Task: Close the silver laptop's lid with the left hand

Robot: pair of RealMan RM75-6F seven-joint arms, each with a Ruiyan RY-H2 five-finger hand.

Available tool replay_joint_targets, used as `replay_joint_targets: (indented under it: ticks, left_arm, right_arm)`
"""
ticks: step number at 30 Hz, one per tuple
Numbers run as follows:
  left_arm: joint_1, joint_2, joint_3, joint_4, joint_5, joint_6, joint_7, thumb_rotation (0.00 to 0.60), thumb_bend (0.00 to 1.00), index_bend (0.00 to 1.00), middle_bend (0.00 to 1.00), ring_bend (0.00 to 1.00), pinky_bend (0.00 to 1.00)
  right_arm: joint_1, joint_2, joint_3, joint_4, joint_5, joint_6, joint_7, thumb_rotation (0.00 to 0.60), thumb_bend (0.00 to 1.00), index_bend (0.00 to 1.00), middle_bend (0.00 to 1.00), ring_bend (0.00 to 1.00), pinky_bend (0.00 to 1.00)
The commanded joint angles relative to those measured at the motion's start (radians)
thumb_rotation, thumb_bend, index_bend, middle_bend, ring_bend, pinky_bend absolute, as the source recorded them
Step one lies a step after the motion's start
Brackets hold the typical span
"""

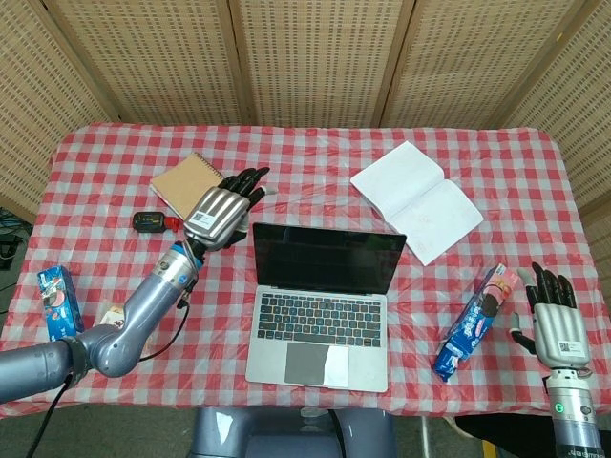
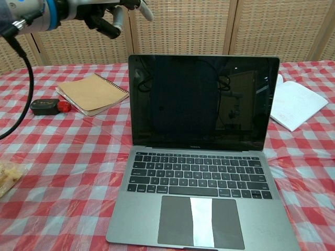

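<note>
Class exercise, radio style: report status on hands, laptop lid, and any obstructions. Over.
Left hand open, raised behind laptop's left corner, not touching. Right hand open, idle by table edge. Silver laptop lid fully up. Nothing blocking lid.

The head view is looking steeply down from above the near edge, taking in the whole red-and-white checked tablecloth [image 1: 315, 162] and the woven wicker screen [image 1: 305, 57] behind it. The chest view is sitting low and close, facing straight at the open silver laptop [image 2: 203, 172], which is filling most of its frame. Both are sharing that laptop [image 1: 322, 303], the tan spiral-bound notebook [image 2: 92, 93] and the open white booklet [image 2: 298, 104].
</note>
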Motion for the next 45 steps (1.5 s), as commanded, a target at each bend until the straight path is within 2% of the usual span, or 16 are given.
replay_joint_targets:
  ticks: [1, 13, 23, 34, 45]
  left_arm:
    - [-0.074, -0.036, -0.006, 0.041, -0.084, -0.031, 0.017, 0.600, 1.00, 0.19, 0.00, 0.04, 0.18]
    - [-0.257, -0.122, 0.019, 0.149, -0.306, -0.077, 0.015, 0.600, 1.00, 0.21, 0.00, 0.05, 0.19]
    - [-0.352, -0.172, 0.056, 0.198, -0.392, -0.081, 0.012, 0.600, 1.00, 0.24, 0.03, 0.06, 0.20]
    - [-0.407, -0.198, 0.082, 0.207, -0.426, -0.083, -0.011, 0.600, 1.00, 0.29, 0.10, 0.15, 0.26]
    - [-0.422, -0.206, 0.085, 0.187, -0.390, -0.045, -0.053, 0.600, 1.00, 0.47, 0.29, 0.31, 0.40]
  right_arm:
    - [-0.002, 0.004, 0.000, -0.002, -0.002, 0.004, 0.005, 0.600, 0.72, 0.00, 0.00, 0.00, 0.00]
    - [-0.004, 0.015, -0.003, -0.008, -0.003, 0.005, 0.026, 0.600, 0.72, 0.00, 0.00, 0.00, 0.00]
    - [-0.004, 0.021, 0.002, -0.008, 0.011, 0.000, 0.040, 0.600, 0.72, 0.00, 0.00, 0.00, 0.00]
    - [-0.002, 0.026, 0.003, -0.007, 0.017, -0.008, 0.055, 0.600, 0.73, 0.00, 0.00, 0.00, 0.00]
    - [-0.001, 0.028, 0.003, -0.007, 0.018, -0.007, 0.059, 0.600, 0.75, 0.00, 0.00, 0.00, 0.00]
